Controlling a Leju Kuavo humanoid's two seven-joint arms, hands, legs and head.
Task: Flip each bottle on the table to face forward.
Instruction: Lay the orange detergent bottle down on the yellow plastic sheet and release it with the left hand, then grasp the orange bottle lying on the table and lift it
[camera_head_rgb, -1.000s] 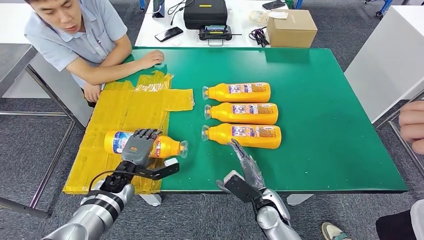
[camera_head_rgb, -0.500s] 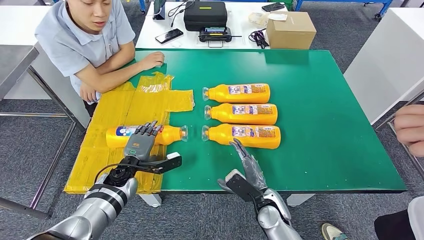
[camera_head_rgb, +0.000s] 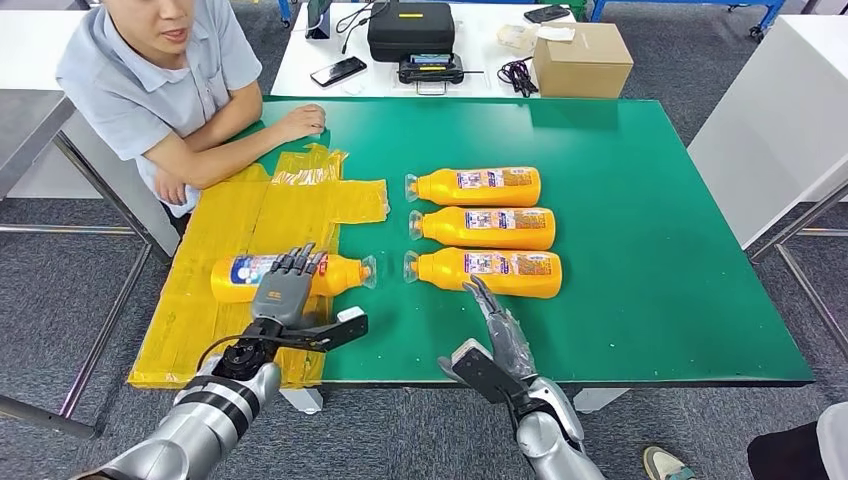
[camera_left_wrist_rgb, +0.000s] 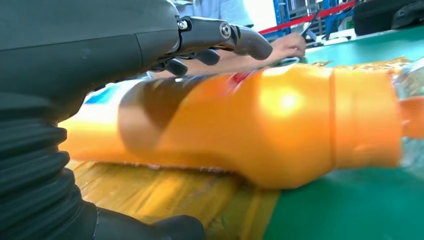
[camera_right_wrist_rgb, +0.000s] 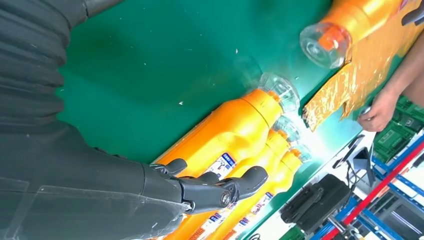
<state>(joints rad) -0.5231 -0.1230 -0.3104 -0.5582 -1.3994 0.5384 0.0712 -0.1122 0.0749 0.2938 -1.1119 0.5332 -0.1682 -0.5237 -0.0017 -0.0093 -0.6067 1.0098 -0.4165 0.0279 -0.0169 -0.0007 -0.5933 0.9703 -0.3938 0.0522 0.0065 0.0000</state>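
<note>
A: Where is the fourth bottle (camera_head_rgb: 290, 275) found?

B: It is laid on its side on the yellow sheet (camera_head_rgb: 250, 215) at the green counter (camera_head_rgb: 650, 250), cap toward the three other bottles (camera_head_rgb: 485, 229). The left robot hand (camera_head_rgb: 283, 290) is rested over it, fingers spread, nothing gripped.

A: And the right robot hand (camera_head_rgb: 500, 325)?

B: It is held flat and empty, fingers extended, just beside the nearest bottle (camera_head_rgb: 487, 272) of the row. A person's forearm (camera_head_rgb: 250, 135) is rested on the far corner.

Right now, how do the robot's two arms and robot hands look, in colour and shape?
Both arms are silver metal tubes with black bands. The left robot hand is grey with dark fingers and a black cable at its wrist. The right robot hand is grey under clear film.
</note>
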